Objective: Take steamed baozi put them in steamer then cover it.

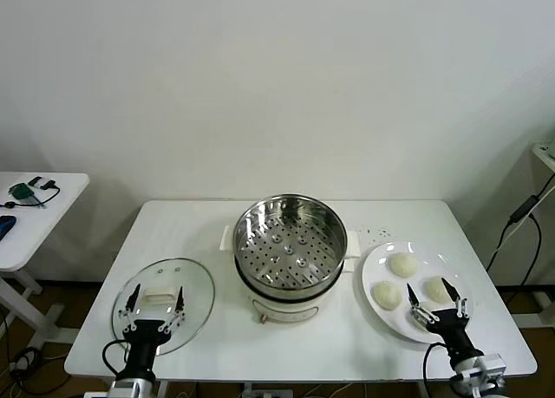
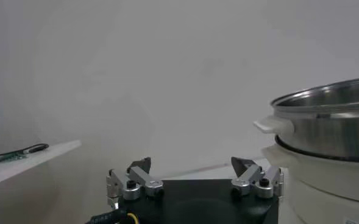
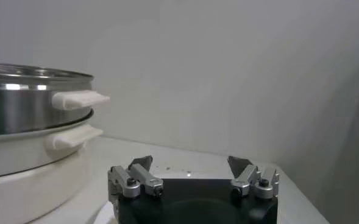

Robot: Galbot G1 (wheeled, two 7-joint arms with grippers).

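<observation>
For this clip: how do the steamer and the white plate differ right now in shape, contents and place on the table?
The steamer is a deep, shiny metal basket on a white pot base; the plate is flat and white. The steamer holds nothing, its perforated floor bare; the plate carries the baozi. The steamer stands mid-table; the plate lies to its right, under the open right gripper. Both are round and uncovered.

Both arms low at frame bottom — left gripper [image 1: 153,302] at lower left, right gripper [image 1: 438,300] at lower right. Each points up-frame, jaws spread wide, nothing betw. fingers.
</observation>
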